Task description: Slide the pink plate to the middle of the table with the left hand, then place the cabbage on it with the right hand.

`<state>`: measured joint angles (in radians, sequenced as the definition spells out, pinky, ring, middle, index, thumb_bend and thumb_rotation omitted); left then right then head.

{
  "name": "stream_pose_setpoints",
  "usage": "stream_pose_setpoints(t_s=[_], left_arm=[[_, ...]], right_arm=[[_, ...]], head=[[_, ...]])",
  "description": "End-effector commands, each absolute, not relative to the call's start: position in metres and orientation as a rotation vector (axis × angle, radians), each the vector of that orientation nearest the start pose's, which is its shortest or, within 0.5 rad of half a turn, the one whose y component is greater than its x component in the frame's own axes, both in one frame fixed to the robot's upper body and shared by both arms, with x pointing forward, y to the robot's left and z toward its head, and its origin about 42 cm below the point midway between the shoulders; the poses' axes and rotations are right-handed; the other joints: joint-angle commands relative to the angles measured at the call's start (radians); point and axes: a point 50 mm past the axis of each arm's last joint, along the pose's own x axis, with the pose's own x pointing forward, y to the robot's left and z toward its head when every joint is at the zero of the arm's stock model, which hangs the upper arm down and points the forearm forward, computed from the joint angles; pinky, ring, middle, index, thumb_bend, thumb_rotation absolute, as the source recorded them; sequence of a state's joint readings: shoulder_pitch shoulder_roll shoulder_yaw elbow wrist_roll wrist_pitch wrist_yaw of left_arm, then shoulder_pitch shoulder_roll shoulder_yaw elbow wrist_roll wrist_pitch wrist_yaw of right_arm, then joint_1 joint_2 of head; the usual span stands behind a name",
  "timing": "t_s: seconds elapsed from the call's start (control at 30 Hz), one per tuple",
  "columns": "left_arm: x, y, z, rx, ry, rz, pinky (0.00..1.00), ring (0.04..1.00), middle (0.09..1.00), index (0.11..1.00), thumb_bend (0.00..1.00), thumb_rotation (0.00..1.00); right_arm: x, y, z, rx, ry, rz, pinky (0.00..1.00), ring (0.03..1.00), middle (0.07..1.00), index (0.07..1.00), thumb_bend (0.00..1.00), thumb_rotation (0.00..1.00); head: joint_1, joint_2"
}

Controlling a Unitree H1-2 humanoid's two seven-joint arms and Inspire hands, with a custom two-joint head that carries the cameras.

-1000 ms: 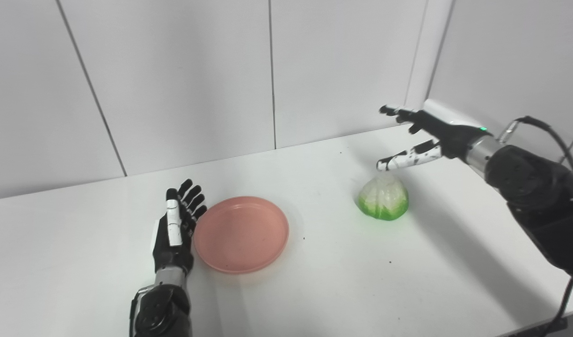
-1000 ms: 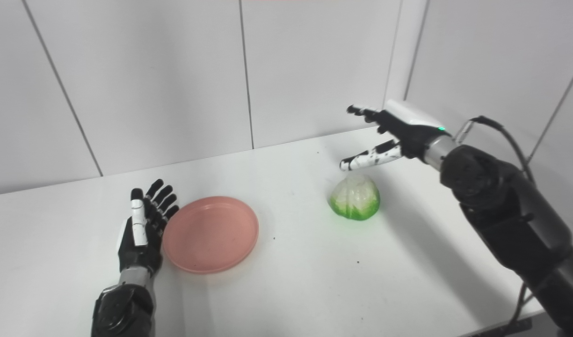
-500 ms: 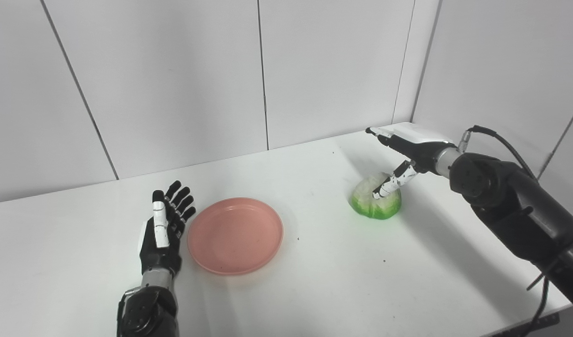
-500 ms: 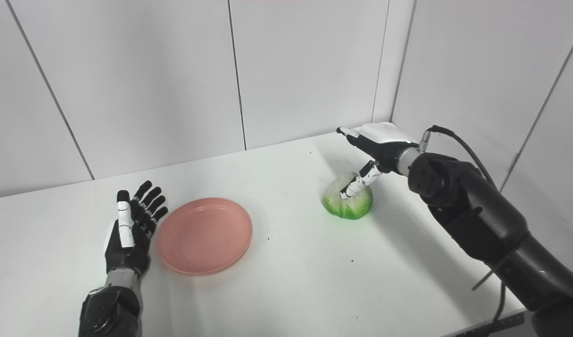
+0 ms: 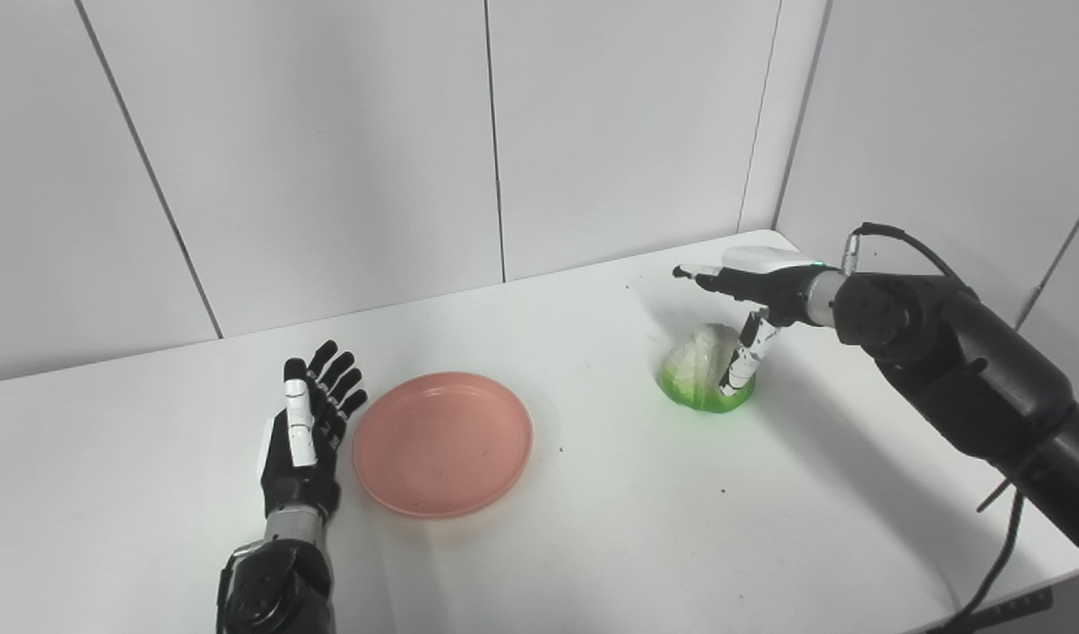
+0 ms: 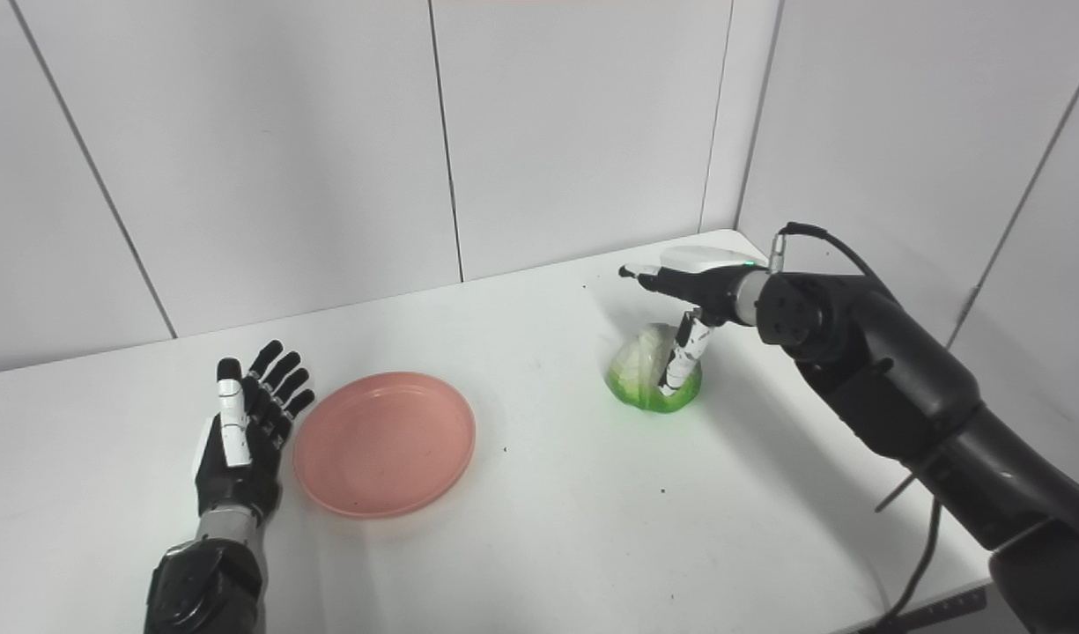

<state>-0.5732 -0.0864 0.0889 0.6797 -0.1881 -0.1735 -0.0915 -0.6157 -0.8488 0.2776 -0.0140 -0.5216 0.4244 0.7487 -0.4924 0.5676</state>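
Right hand (image 5: 750,291) spread over the cabbage (image 5: 702,379), thumb down its near side, grip not closed; left hand (image 5: 306,431) open and empty beside the pink plate (image 5: 442,443) on the table (image 5: 636,528).

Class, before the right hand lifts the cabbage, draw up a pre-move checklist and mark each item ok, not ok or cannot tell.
1. Pink plate empty: ok.
2. Plate near the table middle: ok.
3. Left hand open, beside the plate: ok.
4. Right hand over the cabbage, thumb down its near side: ok.
5. Right hand closed firmly on the cabbage: cannot tell.
6. Path from cabbage to plate free: ok.
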Motion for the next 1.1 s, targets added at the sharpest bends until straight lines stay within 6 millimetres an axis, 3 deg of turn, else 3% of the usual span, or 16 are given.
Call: stream_pose_setpoints(t_s=[0.0,0.57,1.07], left_arm=[[0.451,0.129,0.133,-0.268,-0.054,-0.179,0.86,0.891,0.886,0.861,0.79,1.0],[0.449,0.128,0.136,-0.286,-0.048,-0.182,0.87,0.898,0.889,0.868,0.8,0.99],[0.447,0.128,0.141,-0.284,-0.07,-0.187,0.88,0.905,0.896,0.876,0.78,0.98]], right_arm=[[0.421,-0.376,0.357,-1.376,0.223,0.309,0.88,1.0,1.0,1.0,0.99,0.06],[0.425,-0.375,0.331,-1.35,0.259,0.344,0.77,0.967,1.0,0.989,0.95,0.02],[0.438,-0.374,0.286,-1.392,0.259,0.305,0.73,0.902,0.914,0.871,0.93,0.05]], head=[[0.0,0.003],[0.004,0.019],[0.008,0.033]])
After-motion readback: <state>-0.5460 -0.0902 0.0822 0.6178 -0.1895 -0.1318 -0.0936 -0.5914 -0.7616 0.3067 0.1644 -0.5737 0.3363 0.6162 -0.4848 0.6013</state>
